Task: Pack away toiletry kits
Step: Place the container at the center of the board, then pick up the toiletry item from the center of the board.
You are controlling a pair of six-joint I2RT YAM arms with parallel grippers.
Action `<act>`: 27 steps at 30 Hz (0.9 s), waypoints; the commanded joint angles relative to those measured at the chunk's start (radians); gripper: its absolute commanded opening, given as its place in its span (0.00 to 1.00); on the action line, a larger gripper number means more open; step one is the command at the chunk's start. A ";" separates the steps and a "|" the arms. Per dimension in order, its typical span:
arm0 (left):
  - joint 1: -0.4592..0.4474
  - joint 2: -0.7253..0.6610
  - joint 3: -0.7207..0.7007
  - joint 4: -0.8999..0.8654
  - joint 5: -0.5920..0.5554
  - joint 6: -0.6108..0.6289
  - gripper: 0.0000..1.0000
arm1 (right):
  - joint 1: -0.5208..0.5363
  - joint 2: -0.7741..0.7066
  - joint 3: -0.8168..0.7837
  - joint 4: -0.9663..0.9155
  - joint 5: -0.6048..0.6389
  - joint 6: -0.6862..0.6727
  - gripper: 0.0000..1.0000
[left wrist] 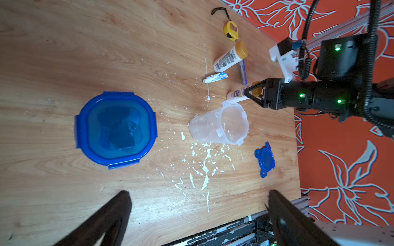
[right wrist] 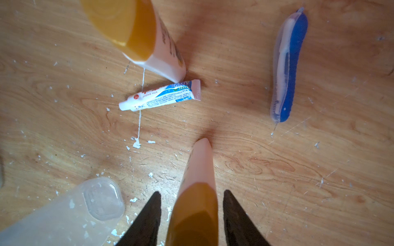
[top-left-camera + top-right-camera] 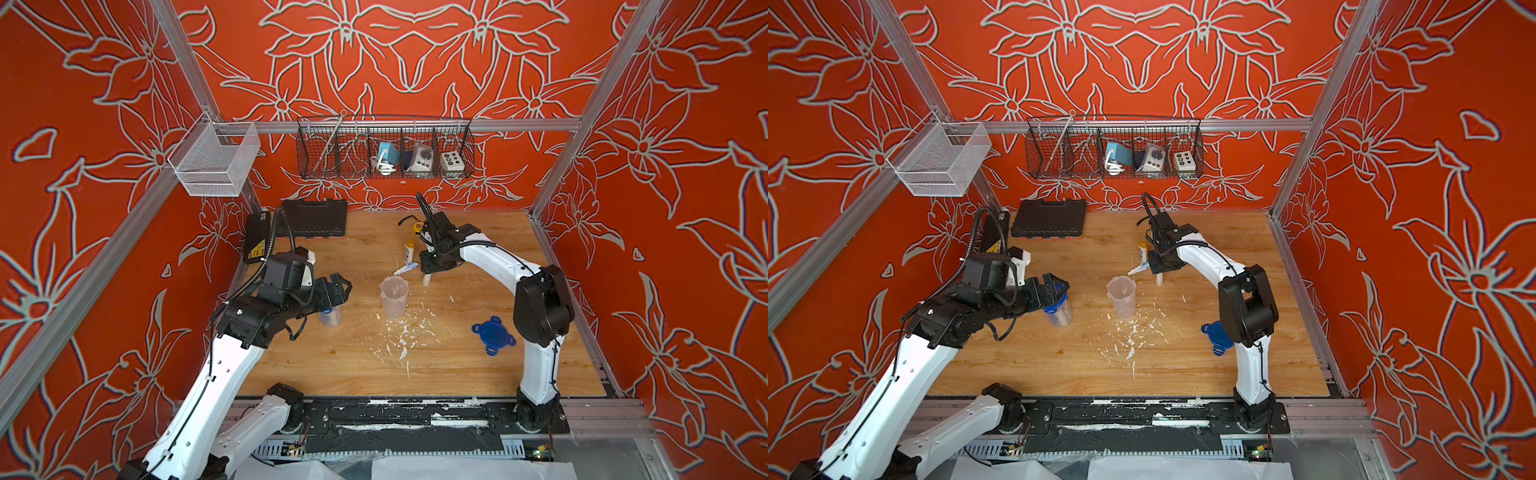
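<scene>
Two fingers of my right gripper (image 2: 192, 191) flank a small bottle (image 2: 198, 166) with a sliver of gap on each side, so I read them as not yet clamped; I judge it light, smooth and slippery, best pinched on the stiff yellow cap, not the squashy white body; it stands cap-up between the jaws, tapering downward; the clear cup (image 2: 64, 213) stands just beside them; ahead lies a white-blue toothpaste tube (image 2: 160, 97), a second bottle (image 2: 149, 42) just beyond; well apart, my left gripper (image 1: 198, 191) gapes, empty.
</scene>
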 commanded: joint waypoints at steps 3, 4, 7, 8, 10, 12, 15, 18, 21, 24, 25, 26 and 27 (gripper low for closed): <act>0.004 0.031 0.007 0.057 0.037 0.021 0.98 | -0.004 0.012 0.032 0.019 0.042 -0.004 0.38; 0.004 0.033 0.003 0.063 0.038 0.019 0.98 | -0.003 0.017 0.041 0.015 0.046 -0.011 0.37; 0.004 0.039 -0.014 0.079 0.045 0.006 0.98 | -0.003 0.036 0.068 0.000 0.051 -0.032 0.27; 0.004 0.040 -0.019 0.083 0.046 0.002 0.98 | -0.004 0.038 0.073 -0.005 0.051 -0.039 0.22; 0.004 0.048 -0.024 0.083 0.045 -0.002 0.98 | -0.004 0.033 0.071 -0.010 0.052 -0.048 0.17; 0.004 0.057 -0.026 0.083 0.045 0.001 0.98 | -0.006 0.024 0.074 -0.022 0.058 -0.055 0.11; 0.004 0.069 -0.039 0.099 0.042 0.019 0.98 | -0.005 -0.002 0.109 -0.071 0.086 -0.077 0.02; 0.004 0.069 -0.066 0.116 0.033 0.041 0.98 | -0.001 -0.081 0.153 -0.145 0.097 -0.091 0.00; 0.004 0.066 -0.098 0.140 0.024 0.035 0.98 | 0.028 -0.191 0.202 -0.232 0.050 -0.110 0.00; 0.004 0.029 -0.151 0.180 0.014 0.050 0.98 | 0.094 -0.255 0.274 -0.366 0.020 -0.122 0.00; 0.005 0.022 -0.168 0.195 0.000 0.065 0.98 | 0.121 -0.269 0.293 -0.401 0.004 -0.119 0.00; 0.004 0.021 -0.179 0.206 -0.013 0.076 0.98 | 0.148 -0.282 0.302 -0.421 -0.011 -0.119 0.00; 0.003 0.024 -0.186 0.213 -0.022 0.080 0.98 | 0.173 -0.291 0.308 -0.431 -0.020 -0.120 0.00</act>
